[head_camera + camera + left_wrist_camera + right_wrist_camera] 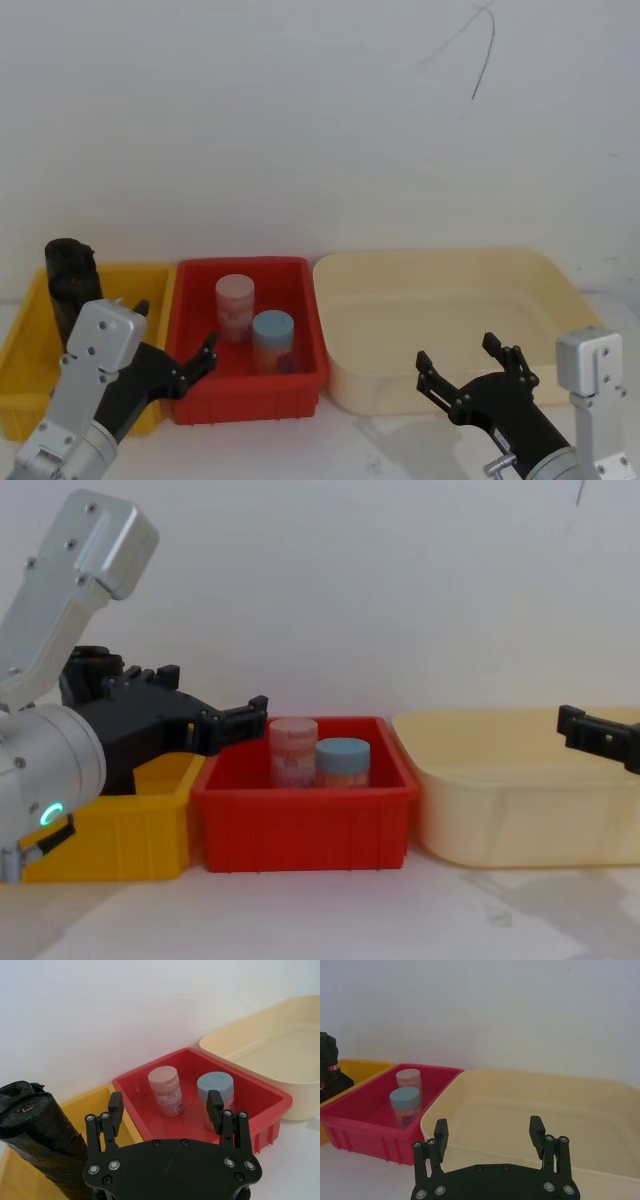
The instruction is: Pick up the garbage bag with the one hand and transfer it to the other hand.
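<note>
Yellow bin point(22, 345): farthest left of the 3 bins in the row against the white wall.
Garbage bag point(70, 285): I see it standing in the back left part of the yellow bin, its top well above the rim. The left wrist view shows its small red sticker near the top. Nothing is gripping it.
Left gripper point(175, 328): this is the green-ringed arm. It hangs in front of the seam between the yellow and red bins, with its fingers spread wide and nothing between them. From its wrist view it is aimed at the red bin, with the bag off to one side.
Step in hand: I judge this to be the approach for the pick, not yet begun in earnest. I would swing the wrist toward the bag and bring the 2 fingers either side of the roll above the bin rim. I would close on its upper half, so the lower half stays free for the handover.
Risk on the left: a tall roll may tip if 1 finger touches first, so I would centre it before closing.
Red bin point(250, 400): middle of the row, touching the yellow bin.
Pink jar point(235, 305) and blue-lidded jar point(272, 338): 2 jars upright in the red bin, close together. They are not part of this job.
Cream bin point(450, 258): the largest bin, on the right, with nothing visible inside it.
Right gripper point(457, 352): waits in front of the cream bin, fingers apart and holding nothing. I would keep it wide until the roll is presented between them.
</note>
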Robot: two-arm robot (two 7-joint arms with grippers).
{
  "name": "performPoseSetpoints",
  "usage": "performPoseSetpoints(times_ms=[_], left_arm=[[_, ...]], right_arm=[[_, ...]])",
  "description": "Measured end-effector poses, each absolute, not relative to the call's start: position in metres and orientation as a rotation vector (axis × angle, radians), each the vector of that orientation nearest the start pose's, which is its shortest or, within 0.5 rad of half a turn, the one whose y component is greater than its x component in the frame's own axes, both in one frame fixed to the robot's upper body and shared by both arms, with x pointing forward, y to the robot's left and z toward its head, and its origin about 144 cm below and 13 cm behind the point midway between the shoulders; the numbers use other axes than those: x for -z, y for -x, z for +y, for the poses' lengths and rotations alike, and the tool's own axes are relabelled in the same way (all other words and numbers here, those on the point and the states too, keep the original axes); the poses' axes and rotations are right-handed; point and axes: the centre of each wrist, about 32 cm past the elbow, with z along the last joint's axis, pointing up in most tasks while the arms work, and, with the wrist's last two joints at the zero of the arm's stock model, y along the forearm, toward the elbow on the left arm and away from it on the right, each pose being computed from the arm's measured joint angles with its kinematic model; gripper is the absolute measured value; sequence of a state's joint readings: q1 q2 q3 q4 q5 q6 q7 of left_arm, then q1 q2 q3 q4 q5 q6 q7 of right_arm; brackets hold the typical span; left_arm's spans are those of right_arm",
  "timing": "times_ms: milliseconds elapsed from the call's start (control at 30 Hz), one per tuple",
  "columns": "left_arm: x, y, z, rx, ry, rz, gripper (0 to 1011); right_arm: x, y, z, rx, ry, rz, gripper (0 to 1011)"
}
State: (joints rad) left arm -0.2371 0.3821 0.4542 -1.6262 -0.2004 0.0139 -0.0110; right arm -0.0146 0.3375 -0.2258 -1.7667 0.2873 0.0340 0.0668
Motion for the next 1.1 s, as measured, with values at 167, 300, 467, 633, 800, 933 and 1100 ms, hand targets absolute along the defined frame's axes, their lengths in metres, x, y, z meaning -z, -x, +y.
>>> performPoseSetpoints(times_ms=[167,300,467,633,800,933,1100], left_arm=[[-1.2044,-0.4920,0.1984,-1.124,-0.061,-0.268,1001],[-1.2044,-0.4920,0.1984,-1.124,-0.061,-0.268,1001],[-1.2044,-0.4920,0.1984,-1.124,-0.061,-0.268,1002],[-1.2044,-0.4920,0.1984,-1.124,-0.061,-0.268,1001],[-1.2044,-0.4920,0.1984,-1.124,-0.061,-0.268,1002],[-1.2044,-0.4920,0.1984,-1.124,-0.061,-0.267,1001],[-1.2044,-0.4920,0.1984,-1.124,-0.061,-0.268,1001]], right_arm=[[-1.1887,-0.4433,-0.2371,1.229,-0.026,-0.075,1000],[-1.1887,-0.4433,-0.2371,1.229,-0.026,-0.075,1000],[-1.1887,-0.4433,-0.2371,1.230,-0.026,-0.075,1000],[-1.1887,-0.4433,-0.2371,1.229,-0.026,-0.075,1000],[-1.1887,-0.4433,-0.2371,1.229,-0.026,-0.075,1000],[-1.1887,-0.4433,-0.2371,1.230,-0.026,-0.075,1000],[-1.1887,-0.4433,-0.2371,1.229,-0.026,-0.075,1000]])
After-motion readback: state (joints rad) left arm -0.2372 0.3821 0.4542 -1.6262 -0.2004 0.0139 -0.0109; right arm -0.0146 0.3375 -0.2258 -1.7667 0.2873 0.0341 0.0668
